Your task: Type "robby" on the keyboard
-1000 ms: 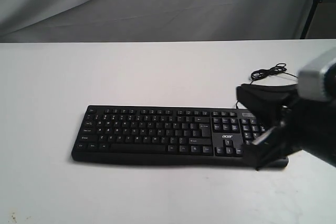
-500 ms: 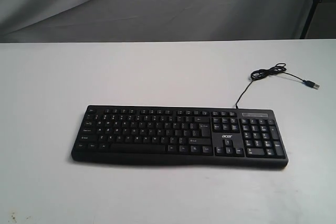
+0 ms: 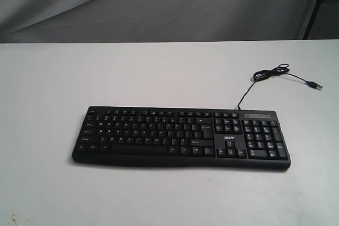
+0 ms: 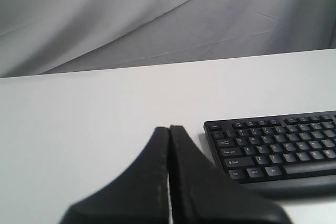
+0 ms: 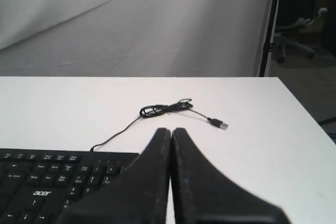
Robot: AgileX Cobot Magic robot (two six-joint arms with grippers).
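Exterior view: keyboard [image 3: 180,138] lengthwise left-right, number pad [image 3: 262,138] rightward

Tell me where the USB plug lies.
In the exterior view the USB plug lies on the table at far right, farther back than the keyboard, just right of the cable coil.

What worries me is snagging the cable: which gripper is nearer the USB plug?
Right. The right gripper is at the keyboard's number-pad end, with the plug ahead; the left gripper is off the opposite end.
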